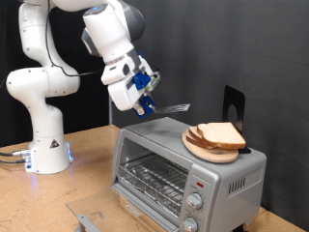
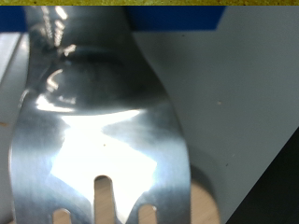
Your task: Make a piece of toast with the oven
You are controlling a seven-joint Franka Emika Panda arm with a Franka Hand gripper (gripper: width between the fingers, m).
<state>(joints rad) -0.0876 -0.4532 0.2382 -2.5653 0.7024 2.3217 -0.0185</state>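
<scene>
One gripper [image 1: 148,95], fingers closed on the handle of one shiny slotted metal spatula [image 1: 172,108], hovering above the oven [image 1: 188,176]. One boxy silver oven, glass door, wire rack, two knobs visible. On its top: one round wooden board [image 1: 201,148] with three stacked bread slices; the top one is the piece of toast [image 1: 222,135], pale with brown crust. Wrist view is filled by the spatula blade [image 2: 98,140]; little else readable.

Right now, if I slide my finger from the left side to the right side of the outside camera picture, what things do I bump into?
White robot base → gripper holding a metal spatula → the oven → bread slices on the round wooden board → black stand.
</scene>
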